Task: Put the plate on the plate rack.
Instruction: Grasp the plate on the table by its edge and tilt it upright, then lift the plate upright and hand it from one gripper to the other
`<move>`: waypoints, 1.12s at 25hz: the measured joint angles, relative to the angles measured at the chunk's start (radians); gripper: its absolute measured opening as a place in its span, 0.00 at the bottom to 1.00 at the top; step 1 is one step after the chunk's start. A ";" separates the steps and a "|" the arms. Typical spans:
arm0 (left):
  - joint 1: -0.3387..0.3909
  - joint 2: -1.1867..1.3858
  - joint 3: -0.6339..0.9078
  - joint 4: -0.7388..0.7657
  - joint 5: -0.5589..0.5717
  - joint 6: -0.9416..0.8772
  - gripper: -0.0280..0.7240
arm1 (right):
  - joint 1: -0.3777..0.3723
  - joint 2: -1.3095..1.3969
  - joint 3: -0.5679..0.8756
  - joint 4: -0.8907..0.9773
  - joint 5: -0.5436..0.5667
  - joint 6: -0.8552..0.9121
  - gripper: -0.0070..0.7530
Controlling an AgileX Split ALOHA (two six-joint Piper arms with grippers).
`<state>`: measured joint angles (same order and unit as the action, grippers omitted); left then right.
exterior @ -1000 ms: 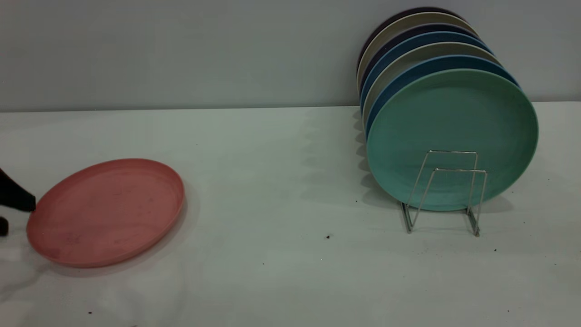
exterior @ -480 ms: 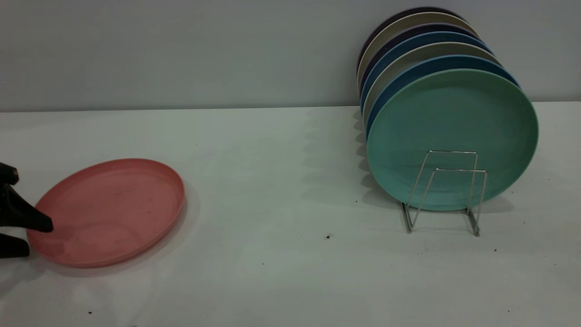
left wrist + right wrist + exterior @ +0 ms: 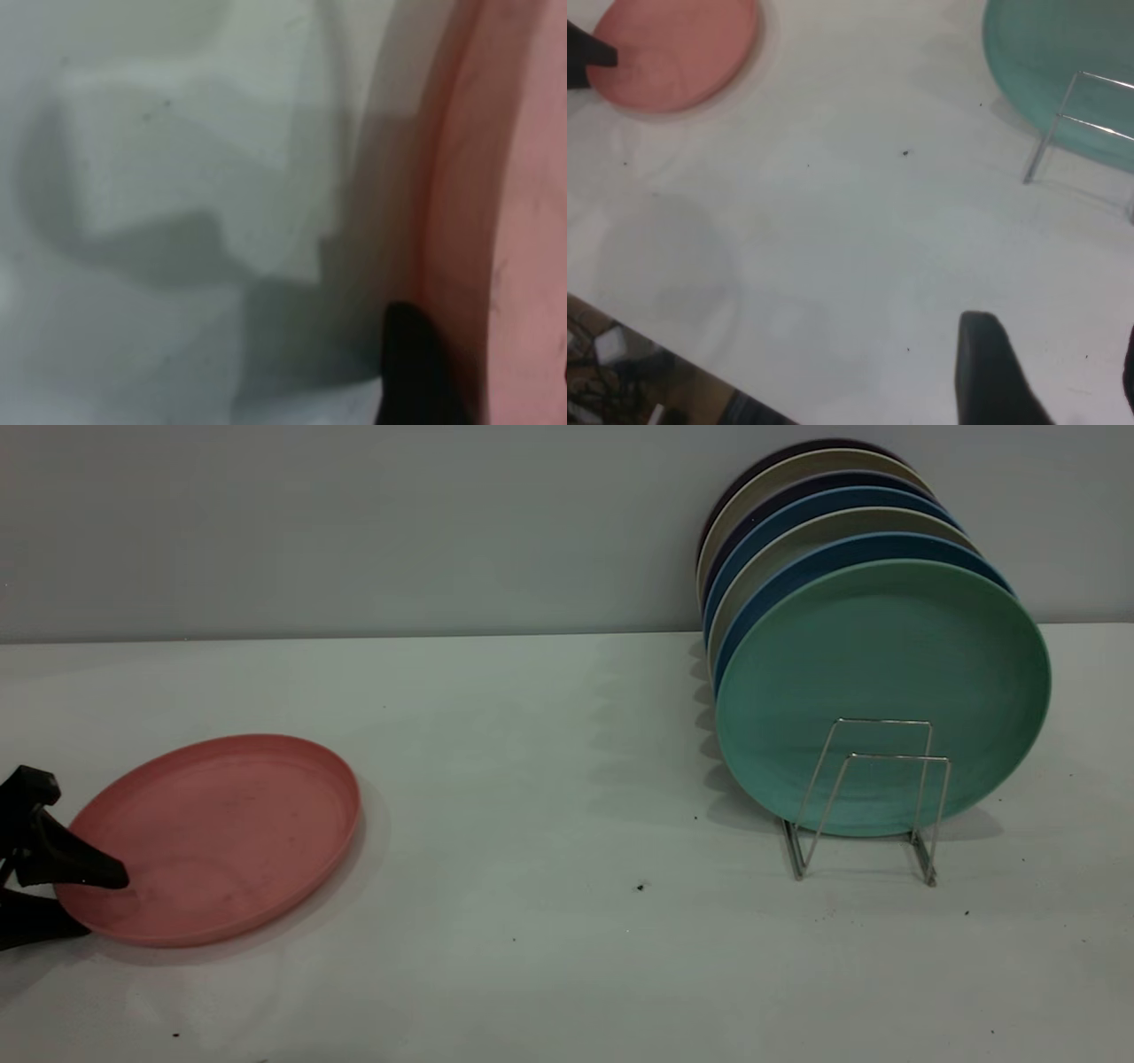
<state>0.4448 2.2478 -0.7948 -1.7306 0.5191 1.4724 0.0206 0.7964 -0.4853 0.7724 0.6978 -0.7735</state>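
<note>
left gripper (image 3: pixel 75 903) spread around plate (image 3: pixel 213 837) rim at left edge | right gripper (image 3: pixel 1045 372) open, idle | risk: shallow rim slips out, plate drops short of plate rack (image 3: pixel 873 802)

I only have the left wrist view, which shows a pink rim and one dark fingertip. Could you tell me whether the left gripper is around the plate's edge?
Observer: Yes. The left gripper is open, with one finger over the plate rim and the other outside it, low by the table.
Operator: Is the plate lifted?
Observer: No, it looks to lie flat on the table.
Operator: Is there room on the plate rack?
Observer: The two front loops of the plate rack stand free, in front of the mint-green plate. The right gripper is open above bare table.
</note>
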 joint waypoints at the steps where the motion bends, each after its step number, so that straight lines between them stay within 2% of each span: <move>1: 0.000 0.005 0.000 -0.012 0.006 0.008 0.61 | 0.000 0.000 0.000 0.000 0.000 0.000 0.51; 4: 0.000 0.017 0.000 -0.033 0.016 0.023 0.49 | 0.000 0.000 0.000 0.000 0.000 0.006 0.51; 8: 0.000 0.027 0.000 -0.035 0.010 0.026 0.17 | 0.000 0.000 0.000 0.001 0.000 0.007 0.51; 10: 0.000 0.029 0.000 -0.035 0.009 0.029 0.08 | 0.000 0.000 0.000 0.007 0.000 0.007 0.51; 21: -0.006 -0.110 0.000 -0.031 0.021 0.119 0.06 | 0.000 0.008 0.000 0.115 0.028 0.008 0.51; 24: -0.035 -0.159 0.000 -0.030 0.039 0.140 0.06 | 0.000 0.047 0.000 0.142 0.032 0.002 0.51; 28: -0.122 -0.201 0.000 -0.026 0.044 0.166 0.06 | 0.000 0.139 0.000 0.222 0.031 -0.081 0.51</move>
<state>0.3229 2.0470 -0.7948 -1.7563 0.5632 1.6386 0.0206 0.9357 -0.4853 0.9948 0.7288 -0.8549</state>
